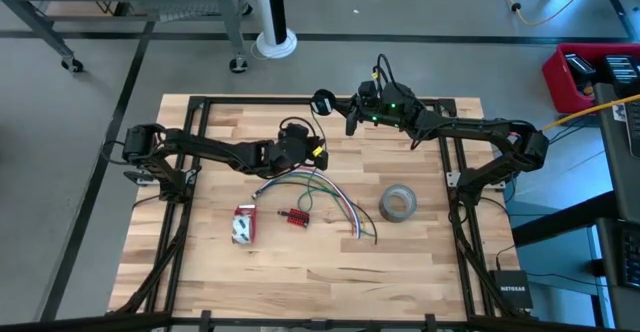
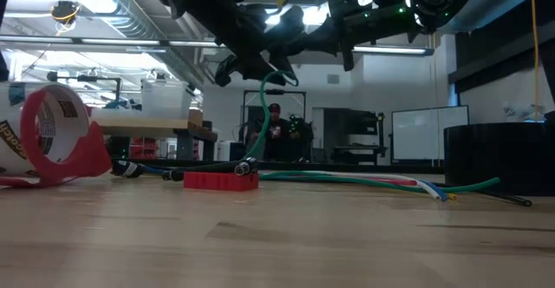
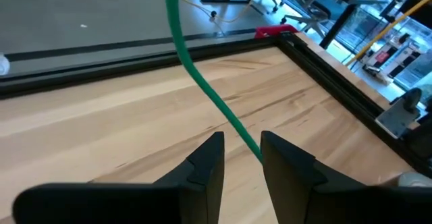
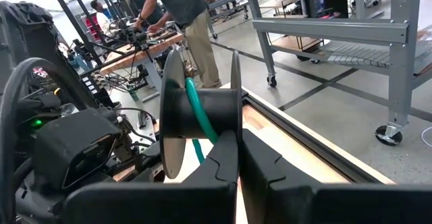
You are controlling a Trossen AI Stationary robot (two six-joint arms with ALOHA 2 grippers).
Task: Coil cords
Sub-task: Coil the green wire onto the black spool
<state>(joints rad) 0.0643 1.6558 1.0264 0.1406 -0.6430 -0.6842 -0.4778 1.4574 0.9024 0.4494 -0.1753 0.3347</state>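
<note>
Winding is under way: the right gripper (image 4: 237, 158), upper centre, has its fingers clamped on a black plastic spool (image 4: 200, 113). The left gripper's (image 3: 241, 158) fingers are part open around the thin green cord (image 3: 202, 82); next, feed it taut.

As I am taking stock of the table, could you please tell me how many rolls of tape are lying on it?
2: a grey tape roll right of the loose cords, and a red-and-white roll left of them. None seems hidden.
</note>
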